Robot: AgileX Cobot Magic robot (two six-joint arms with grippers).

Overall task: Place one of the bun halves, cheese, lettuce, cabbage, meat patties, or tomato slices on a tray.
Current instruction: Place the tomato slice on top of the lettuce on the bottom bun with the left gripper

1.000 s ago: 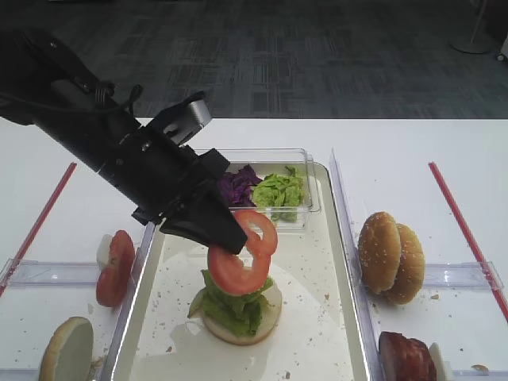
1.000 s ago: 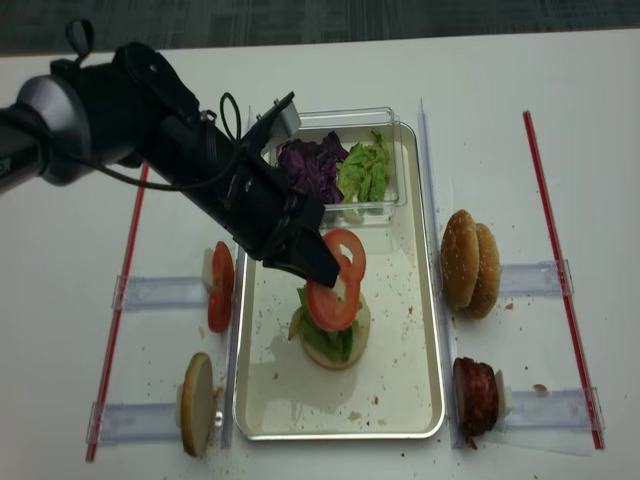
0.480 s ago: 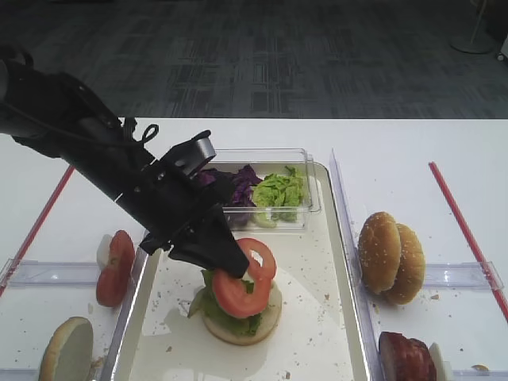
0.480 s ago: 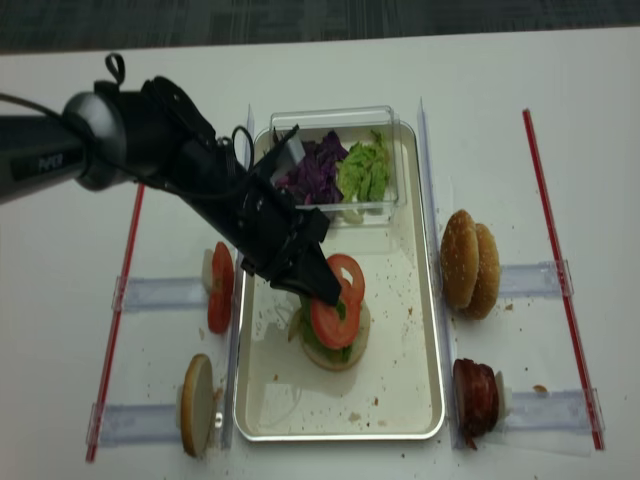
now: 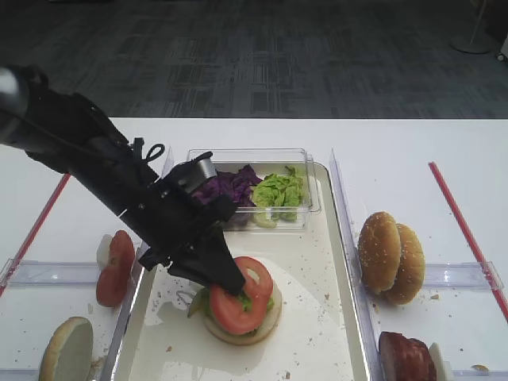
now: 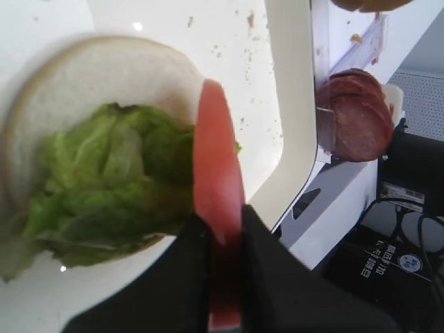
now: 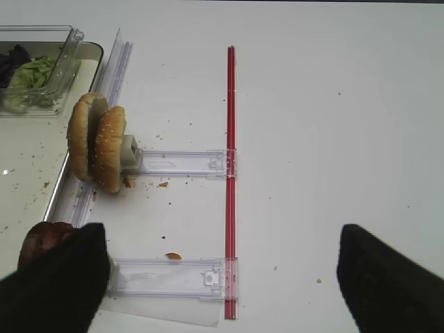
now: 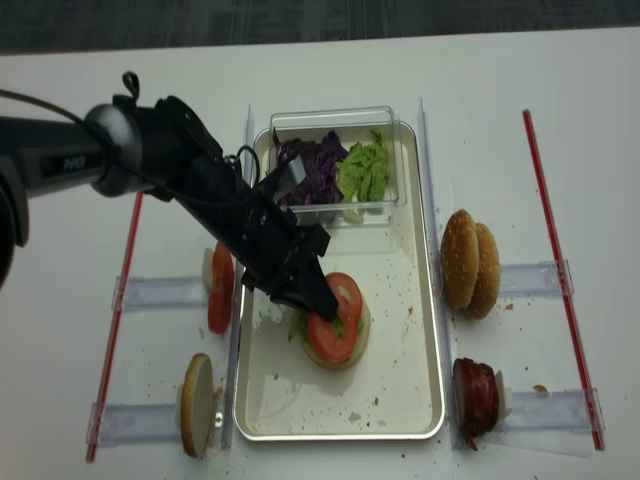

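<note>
My left gripper [image 5: 229, 284] is shut on two overlapping red tomato slices [image 5: 242, 298], seen edge-on in the left wrist view as one tomato slice [image 6: 216, 182] pinched between the black fingers [image 6: 267, 277]. The slices rest tilted on green lettuce [image 6: 111, 177] that lies on a pale bun half [image 6: 90, 76] in the middle of the metal tray [image 5: 313, 254]. In the realsense view the slices [image 8: 335, 322] cover most of that stack. My right gripper [image 7: 218, 243] hangs open over bare table, away from the tray, holding nothing.
A clear tub [image 5: 305, 178] at the tray's far end holds purple cabbage [image 5: 232, 185] and lettuce [image 5: 279, 190]. Two bun halves [image 5: 390, 255] and meat patties [image 5: 406, 357] stand in racks on the right. More tomato slices [image 5: 116, 267] and a bun half [image 5: 68, 349] stand on the left.
My left arm has come down with the tomato slices, from hanging above the lettuce-topped bun to resting on it. The right gripper was open earlier too and has not moved.
</note>
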